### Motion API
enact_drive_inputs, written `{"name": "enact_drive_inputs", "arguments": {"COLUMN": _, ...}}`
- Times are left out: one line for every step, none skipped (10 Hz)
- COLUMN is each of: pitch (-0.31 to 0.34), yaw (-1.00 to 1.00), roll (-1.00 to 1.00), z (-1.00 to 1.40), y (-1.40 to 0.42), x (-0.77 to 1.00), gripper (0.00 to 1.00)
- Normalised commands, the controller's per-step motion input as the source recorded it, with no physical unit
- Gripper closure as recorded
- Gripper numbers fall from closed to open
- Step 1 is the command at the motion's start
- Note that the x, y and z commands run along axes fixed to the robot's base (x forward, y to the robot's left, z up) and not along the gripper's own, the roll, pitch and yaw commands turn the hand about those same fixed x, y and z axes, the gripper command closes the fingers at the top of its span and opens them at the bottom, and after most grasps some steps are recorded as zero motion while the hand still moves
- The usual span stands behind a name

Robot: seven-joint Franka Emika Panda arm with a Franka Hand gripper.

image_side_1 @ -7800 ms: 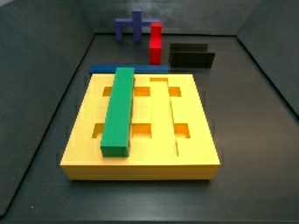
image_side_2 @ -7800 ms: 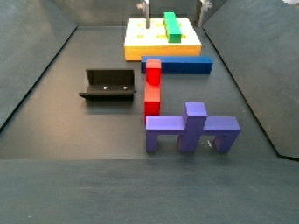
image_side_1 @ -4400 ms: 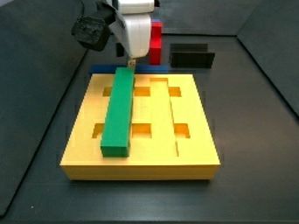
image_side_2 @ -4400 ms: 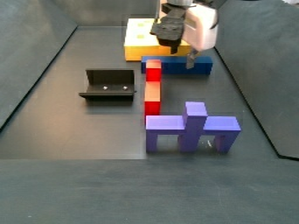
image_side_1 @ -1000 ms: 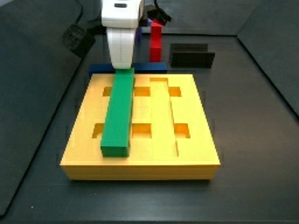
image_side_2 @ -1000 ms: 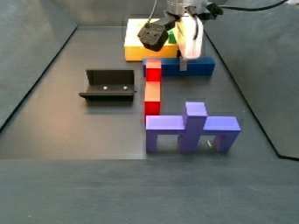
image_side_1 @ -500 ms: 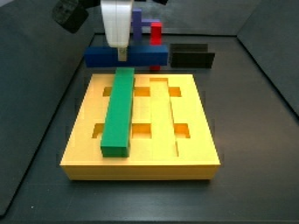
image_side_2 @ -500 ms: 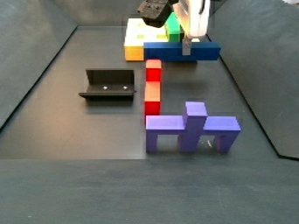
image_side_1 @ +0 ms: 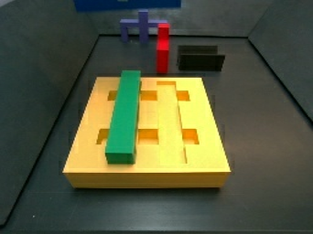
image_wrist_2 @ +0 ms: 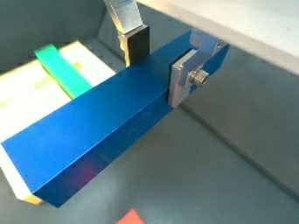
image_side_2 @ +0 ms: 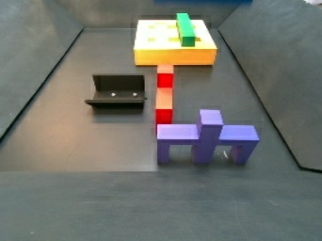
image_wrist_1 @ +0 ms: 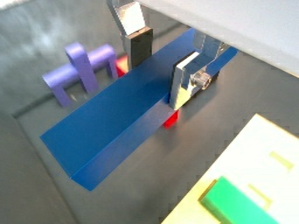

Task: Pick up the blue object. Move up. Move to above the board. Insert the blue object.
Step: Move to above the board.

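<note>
In both wrist views my gripper (image_wrist_1: 162,63) (image_wrist_2: 160,61) is shut on the blue object (image_wrist_1: 128,114) (image_wrist_2: 105,122), a long dark blue bar, with one silver finger on each long side. The bar hangs level, well above the floor. In a side view only its underside shows at the upper edge as the blue object (image_side_1: 126,5); the gripper itself is out of both side views. The board (image_side_1: 208,114) (image_side_2: 157,38) lies flat, yellow-orange, with grooves and holes. A wrist view has the board (image_wrist_2: 26,79) below and to one side of the bar.
A green bar (image_side_1: 124,114) (image_side_2: 186,28) lies in one groove of the board. A red bar (image_side_1: 162,47) (image_side_2: 164,94), a purple cross-shaped piece (image_side_1: 141,26) (image_side_2: 205,138) and the dark fixture (image_side_1: 200,58) (image_side_2: 116,91) stand on the floor beyond the board.
The gripper closed on the blue bar beside the board and has risen with it. Arm and bar have left the side views except for the bar's underside.
</note>
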Motion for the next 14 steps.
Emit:
{"name": "enact_drive_inputs", "arguments": {"pitch": 0.082, "yaw": -0.01, "roll": -0.07, "z": 1.40, "y": 0.00, "x": 0.00, "gripper": 1.00}}
{"name": "enact_drive_inputs", "arguments": {"pitch": 0.078, "yaw": -0.01, "roll": -0.07, "z": 0.65, "y": 0.00, "x": 0.02, "gripper": 1.00}}
{"name": "enact_drive_inputs", "arguments": {"pitch": 0.079, "yaw": -0.01, "roll": -0.06, "z": 0.17, "y": 0.00, "x": 0.05, "gripper": 1.00}}
{"name": "enact_drive_inputs", "arguments": {"pitch": 0.020, "yaw": 1.00, "roll": -0.01, "z": 0.32, "y": -1.40, "x": 0.56, "gripper": 1.00}}
{"name": "enact_drive_inputs", "arguments": {"pitch": 0.020, "yaw": 1.00, "roll": 0.00, "z": 0.32, "y": -1.40, "x": 0.56, "gripper": 1.00}}
{"name": "enact_drive_inputs", "arguments": {"pitch": 0.035, "yaw": 1.00, "roll": 0.02, "z": 0.29, "y": -1.40, "x": 0.61, "gripper": 1.00}}
{"name": "enact_drive_inputs", "arguments": {"pitch": 0.046, "yaw": 1.00, "roll": 0.01, "z": 0.33, "y": -1.40, "x": 0.68, "gripper": 1.00}}
{"name": "enact_drive_inputs", "arguments": {"pitch": 0.055, "yaw": 1.00, "roll": 0.01, "z": 0.22, "y": -0.90, "x": 0.44, "gripper": 1.00}}
{"name": "enact_drive_inputs", "arguments": {"pitch": 0.059, "yaw": 1.00, "roll": 0.02, "z": 0.16, "y": -0.63, "x": 0.33, "gripper": 1.00}}
{"name": "enact_drive_inputs", "arguments": {"pitch": 0.055, "yaw": 1.00, "roll": 0.02, "z": 0.07, "y": -0.24, "x": 0.14, "gripper": 1.00}}
{"name": "enact_drive_inputs", "arguments": {"pitch": 0.056, "yaw": 1.00, "roll": 0.02, "z": 0.06, "y": -0.19, "x": 0.09, "gripper": 1.00}}
{"name": "enact_drive_inputs", "arguments": {"pitch": 0.063, "yaw": 1.00, "roll": 0.02, "z": 0.04, "y": -0.11, "x": 0.08, "gripper": 1.00}}
{"name": "enact_drive_inputs", "arguments": {"pitch": 0.069, "yaw": 1.00, "roll": 0.02, "z": 0.03, "y": -0.08, "x": 0.08, "gripper": 1.00}}
{"name": "enact_drive_inputs", "arguments": {"pitch": 0.078, "yaw": 1.00, "roll": 0.03, "z": 0.02, "y": -0.06, "x": 0.08, "gripper": 1.00}}
